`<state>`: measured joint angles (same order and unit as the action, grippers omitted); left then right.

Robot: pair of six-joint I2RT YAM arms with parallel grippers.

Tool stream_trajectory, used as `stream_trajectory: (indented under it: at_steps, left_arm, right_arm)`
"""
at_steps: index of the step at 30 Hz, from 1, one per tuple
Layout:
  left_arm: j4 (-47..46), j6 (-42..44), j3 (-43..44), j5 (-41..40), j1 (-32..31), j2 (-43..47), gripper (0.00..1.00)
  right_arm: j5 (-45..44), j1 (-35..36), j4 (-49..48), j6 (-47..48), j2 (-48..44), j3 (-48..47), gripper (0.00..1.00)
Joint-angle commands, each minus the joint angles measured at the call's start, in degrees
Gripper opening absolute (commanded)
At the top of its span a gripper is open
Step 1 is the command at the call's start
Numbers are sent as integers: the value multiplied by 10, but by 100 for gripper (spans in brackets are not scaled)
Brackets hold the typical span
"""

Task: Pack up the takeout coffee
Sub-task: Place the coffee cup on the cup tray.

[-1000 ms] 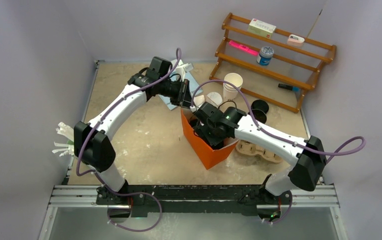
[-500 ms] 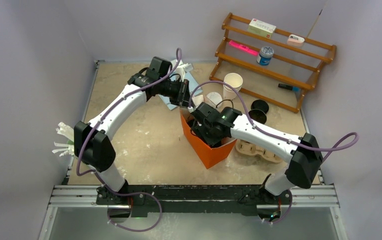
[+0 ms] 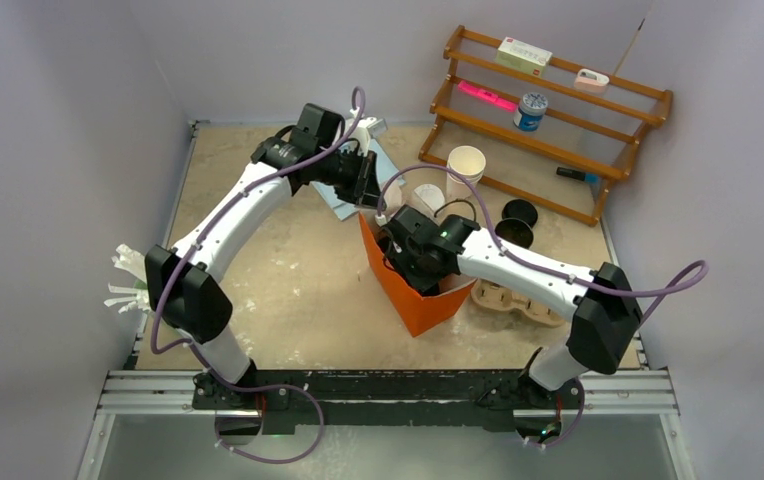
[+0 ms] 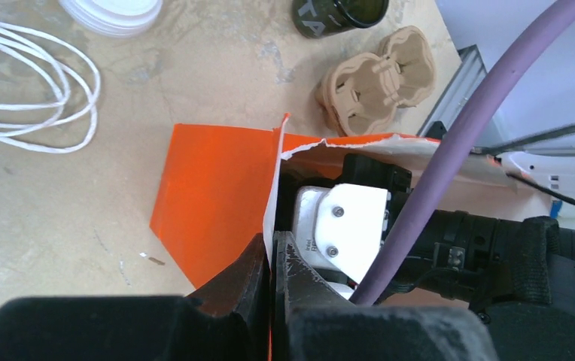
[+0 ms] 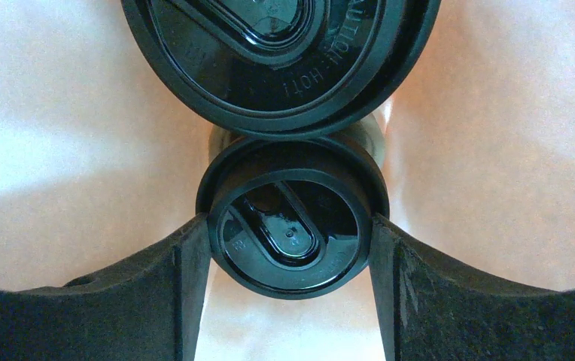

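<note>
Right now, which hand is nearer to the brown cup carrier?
Right. The right hand, gripping a lidded cup, is inside the orange bag beside the carrier; the left hand pinches the bag's far edge, farther away.

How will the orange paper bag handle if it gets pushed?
Probably floppy: the orange bag has a torn, bent rim where the left tool pinches it. Likely light and easily tipped: thin paper, standing tall and open.

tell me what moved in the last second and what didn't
The right arm shifted left a little, lowering the right gripper, closed on a lidded small black paper cup, deeper into the orange paper bag. The left gripper, pinching the bag's rim, edged toward the back wall. The brown pulp carrier, white paper cups and wooden rack stayed put.
</note>
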<state>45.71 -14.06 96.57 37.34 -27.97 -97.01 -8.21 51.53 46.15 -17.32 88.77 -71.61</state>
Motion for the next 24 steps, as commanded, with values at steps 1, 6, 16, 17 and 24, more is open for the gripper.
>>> stream_trajectory:
  at_steps: [1,6,16,17,24]
  left_arm:
    - [-19,20,38,-39,1,12,0]
    - [-31,23,28,-49,1,19,0]
    - [-79,32,13,-77,-3,40,0]
    - [-83,34,13,-78,-4,41,0]
    - [-94,47,10,-74,-14,47,0]
  right_arm:
    - [-10,-7,39,-1,27,30,0]
    - [-10,-8,46,0,24,16,0]
    - [1,-8,86,-11,20,-34,0]
    - [5,-8,87,-14,19,-35,0]
    - [16,-7,114,-25,16,-56,0]
